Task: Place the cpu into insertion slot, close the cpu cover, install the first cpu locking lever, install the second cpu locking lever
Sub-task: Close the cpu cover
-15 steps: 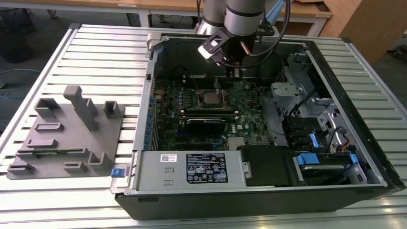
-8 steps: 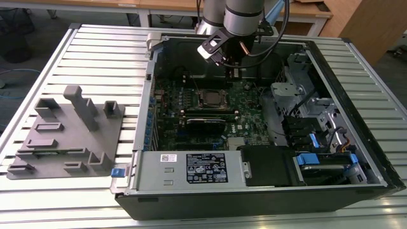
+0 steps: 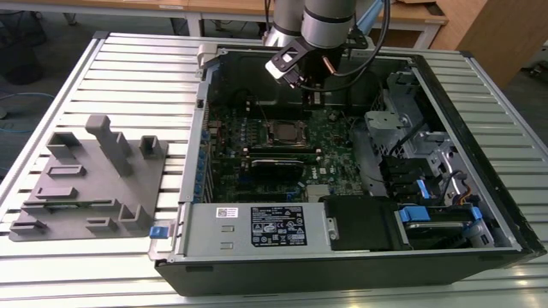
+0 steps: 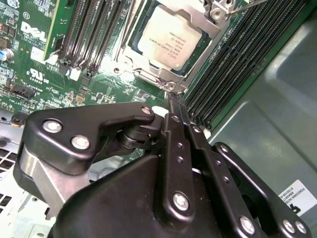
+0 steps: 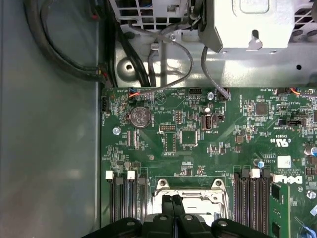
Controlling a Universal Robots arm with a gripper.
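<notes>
The cpu (image 4: pixel 168 37), a silver-grey square chip, lies in the insertion slot (image 3: pixel 283 131) on the green board. The silvery cpu cover (image 4: pixel 148 77) lies flat around the chip's edges. A thin metal lever rod (image 4: pixel 247 6) runs past the socket's far corner. My gripper (image 4: pixel 174 99) is shut, its two black fingers pressed together with nothing between them. Its tips hover just beside one corner of the socket frame. In the exterior view the gripper (image 3: pixel 311 97) hangs inside the open case, just behind the socket. In the first wrist view the fingers (image 5: pixel 168 206) stand over the socket frame (image 5: pixel 190 196).
Black memory slots (image 4: pixel 233 64) flank the socket on both sides. Cables (image 5: pixel 163 54) and a metal bracket (image 5: pixel 247 25) line the case wall beyond the board. A long black card (image 3: pixel 276 168) sits in front of the socket. A grey fixture (image 3: pixel 90 179) lies on the table at the exterior view's left.
</notes>
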